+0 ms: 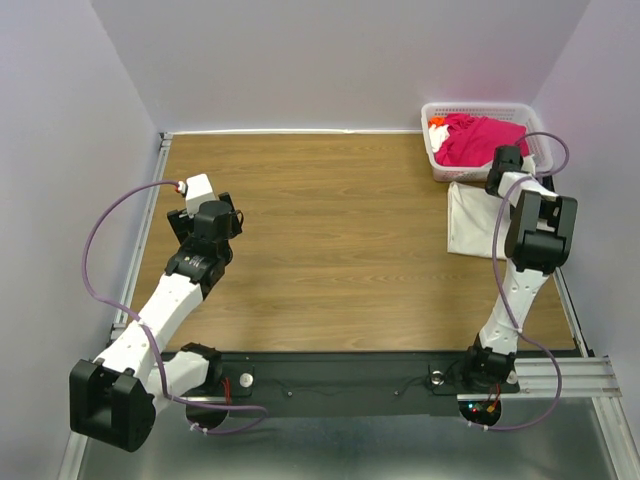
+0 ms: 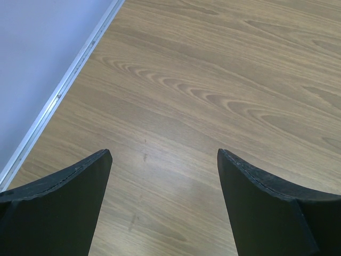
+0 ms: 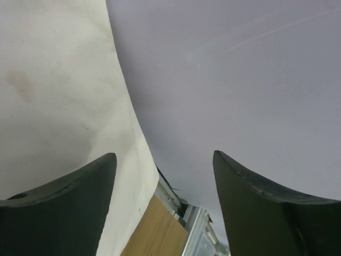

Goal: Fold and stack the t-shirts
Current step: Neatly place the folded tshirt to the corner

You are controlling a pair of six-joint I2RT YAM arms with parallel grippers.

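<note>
Your right pincer [image 3: 162,154] stands spread, pinching nothing; the off-white t-shirt [image 3: 53,96] lies flat to its left, probably parked there to start the stack; the magenta t-shirt [image 1: 480,140] waits in the basket [image 1: 470,106] just ahead; your left pincer [image 2: 163,151], also spread, hovers over the table [image 2: 213,80], clear of the work.
</note>
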